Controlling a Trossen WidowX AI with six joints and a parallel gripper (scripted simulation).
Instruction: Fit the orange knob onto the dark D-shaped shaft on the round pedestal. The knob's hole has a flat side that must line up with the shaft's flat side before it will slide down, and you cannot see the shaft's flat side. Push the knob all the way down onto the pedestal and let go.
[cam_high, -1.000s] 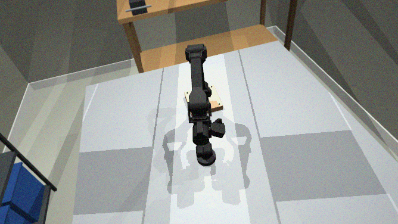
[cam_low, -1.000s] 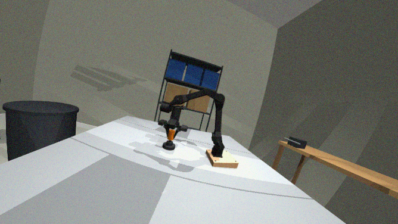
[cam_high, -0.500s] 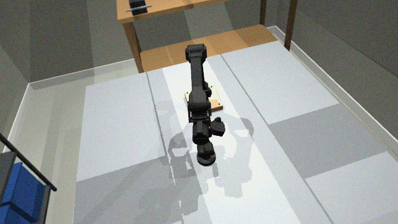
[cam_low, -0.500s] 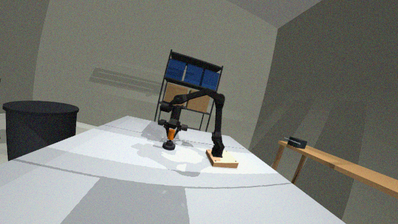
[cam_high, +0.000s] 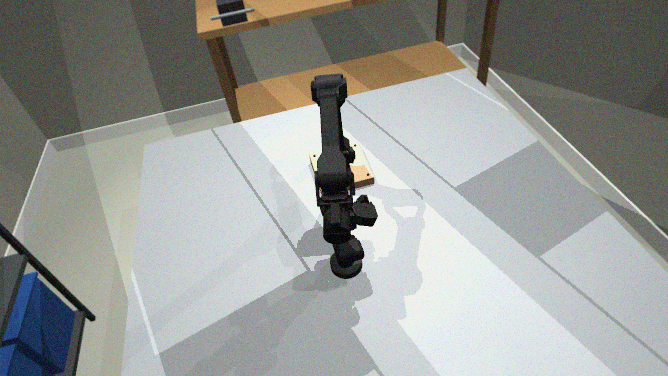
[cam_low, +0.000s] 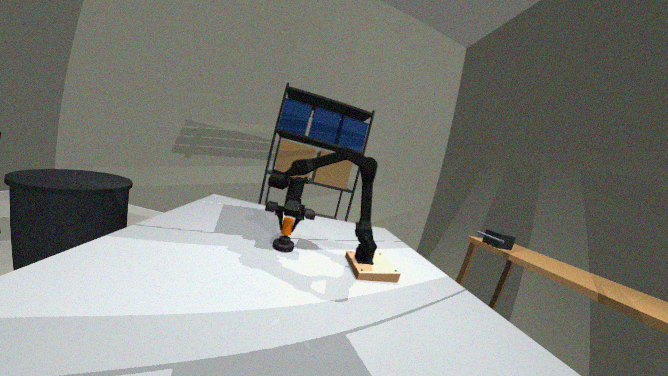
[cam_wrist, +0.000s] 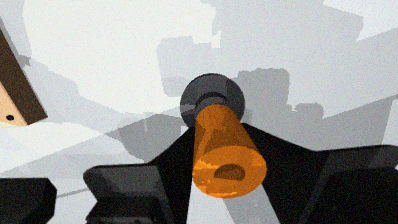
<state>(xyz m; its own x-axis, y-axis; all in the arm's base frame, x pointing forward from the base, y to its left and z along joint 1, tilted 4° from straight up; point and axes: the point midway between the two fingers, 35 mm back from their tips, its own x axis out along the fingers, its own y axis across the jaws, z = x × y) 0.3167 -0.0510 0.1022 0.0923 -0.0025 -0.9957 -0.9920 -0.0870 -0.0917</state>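
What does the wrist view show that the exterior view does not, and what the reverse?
Only the wrist view shows the D-shaped hole in the orange knob's end face.

Only the exterior view shows the tall black round bin and the black-framed shelf rack.

Both show the orange knob between the black tool's fingers, above the dark round pedestal.

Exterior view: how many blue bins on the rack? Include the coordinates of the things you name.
3, side by side: left bin (cam_low: 295, 116), middle bin (cam_low: 325, 126), right bin (cam_low: 354, 134). Any behind these would be hidden.

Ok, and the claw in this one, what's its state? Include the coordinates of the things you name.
Claw (cam_low: 287, 226) (cam_wrist: 217, 129): closed on the orange knob (cam_low: 288, 226) (cam_wrist: 226, 132), above the round pedestal (cam_high: 346, 267) (cam_low: 283, 244) (cam_wrist: 188, 102).
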